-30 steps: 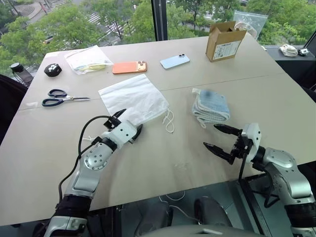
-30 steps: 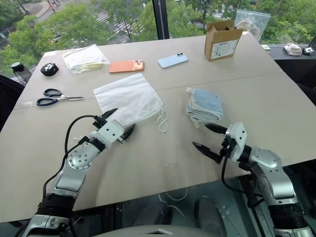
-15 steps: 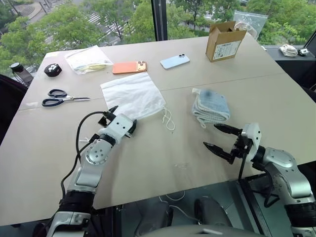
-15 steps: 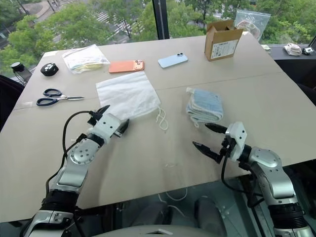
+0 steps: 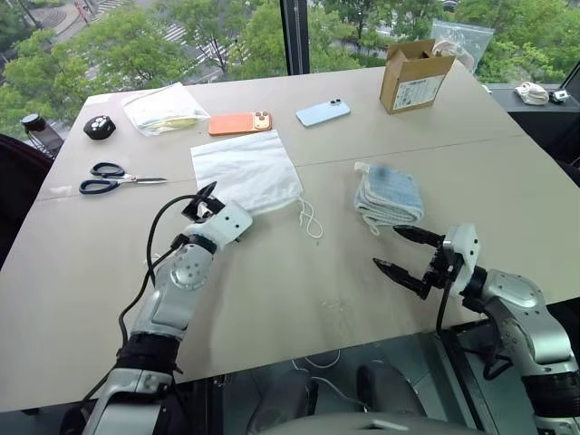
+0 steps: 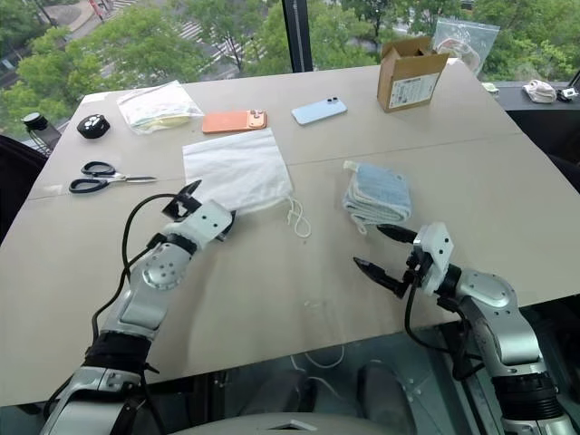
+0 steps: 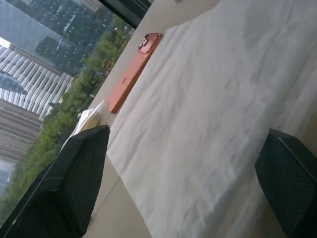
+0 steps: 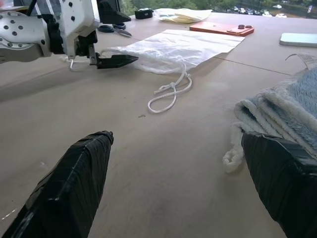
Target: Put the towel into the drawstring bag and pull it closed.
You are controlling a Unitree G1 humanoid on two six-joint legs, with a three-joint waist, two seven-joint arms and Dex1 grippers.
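The drawstring bag (image 5: 245,170) lies flat on the tabletop (image 5: 299,290), the towel (image 5: 391,194) folded well to its right. The left hand (image 5: 214,205), fingers spread, reaches the bag's near edge; the right wrist view shows one finger (image 8: 115,60) over the fabric. The right hand (image 5: 407,254) hangs open near the towel.

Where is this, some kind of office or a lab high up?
Probably an upper-floor office or test room. A big beige table stands against tall windows looking down on treetops and a street, and everyday items lie on it: scissors, two phones, a cardboard box.
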